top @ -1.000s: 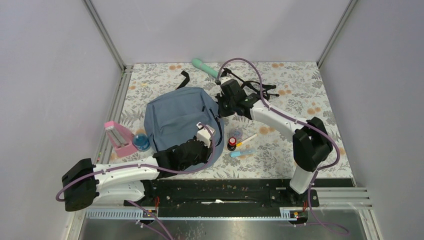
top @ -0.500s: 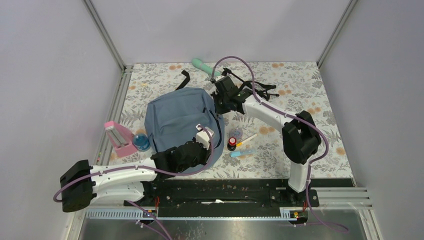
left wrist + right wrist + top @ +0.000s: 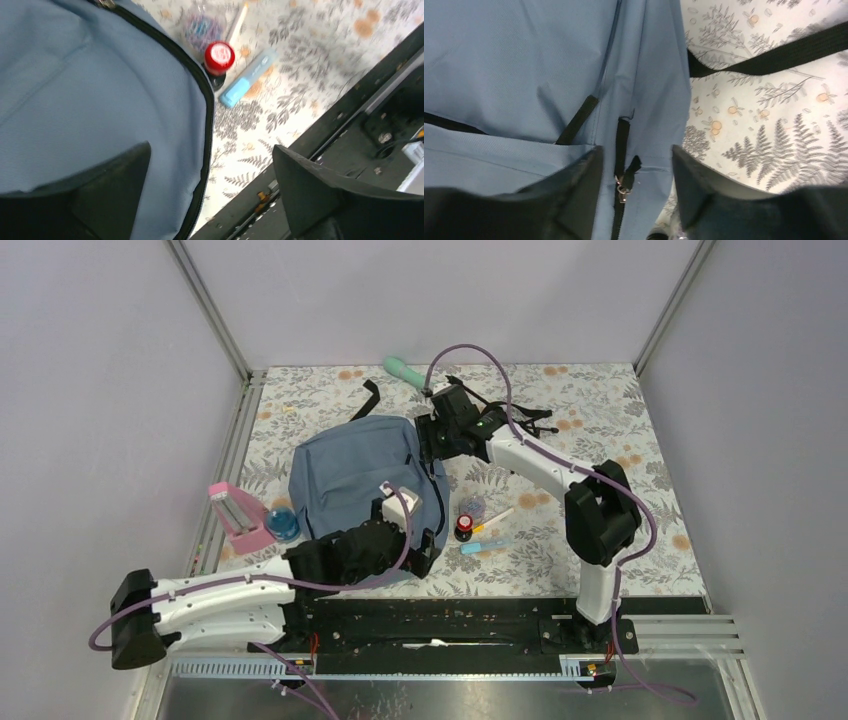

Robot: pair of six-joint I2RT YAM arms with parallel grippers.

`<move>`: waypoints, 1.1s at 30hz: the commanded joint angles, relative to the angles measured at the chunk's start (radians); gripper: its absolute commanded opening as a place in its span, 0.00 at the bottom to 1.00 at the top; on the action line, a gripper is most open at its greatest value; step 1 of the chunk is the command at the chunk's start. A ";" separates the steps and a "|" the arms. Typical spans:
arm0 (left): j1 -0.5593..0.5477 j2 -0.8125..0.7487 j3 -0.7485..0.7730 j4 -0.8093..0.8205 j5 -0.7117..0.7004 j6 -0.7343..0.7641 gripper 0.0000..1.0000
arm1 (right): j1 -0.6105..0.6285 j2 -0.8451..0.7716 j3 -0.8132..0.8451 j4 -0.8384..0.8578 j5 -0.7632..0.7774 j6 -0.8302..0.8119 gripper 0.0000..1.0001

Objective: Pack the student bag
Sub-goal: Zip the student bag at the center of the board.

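Right gripper [image 3: 636,197] is seen with its fingers parted by a moderate gap and nothing gripped. The zipper pull [image 3: 622,188] hangs in that gap and is not yet pinched. From the tool the pull lies straight ahead and just below, so only a short descent and a closing of the fingers are judged to be needed.

The student bag [image 3: 350,475] is laid flat on the tabletop [image 3: 600,440], left of centre and nearer the left edge than the right. Its long axis runs from the near edge to the far edge. Its top, judged by the black loop [image 3: 368,398] at that end, is pointed at the far edge. The zipper [image 3: 202,95] is carried down the bag's right side, towards the near edge.

Left gripper [image 3: 210,200] is opened wide and holds nothing. It is placed over the bag's near right rim, with the dark zipper line between its fingers. A red-capped bottle [image 3: 219,54] and a blue marker [image 3: 247,77] are seen just beside that rim.

The right arm is much the nearer to the pull. The left is better placed to pin the fabric.
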 commanded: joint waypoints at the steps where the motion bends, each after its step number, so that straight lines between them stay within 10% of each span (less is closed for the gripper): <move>1: 0.016 -0.041 0.149 -0.083 -0.092 -0.027 0.99 | -0.022 -0.113 0.025 0.056 -0.028 -0.002 0.67; 10: 0.268 0.000 0.342 -0.291 0.130 0.025 0.99 | -0.026 -0.241 -0.020 0.056 -0.080 0.003 0.75; 23: 0.930 0.070 0.349 -0.339 0.455 0.115 0.99 | -0.015 -0.220 -0.086 0.161 -0.203 0.154 0.69; 33: 1.042 0.139 0.315 -0.336 0.437 0.199 0.99 | 0.022 -0.024 0.020 0.159 -0.127 0.257 0.55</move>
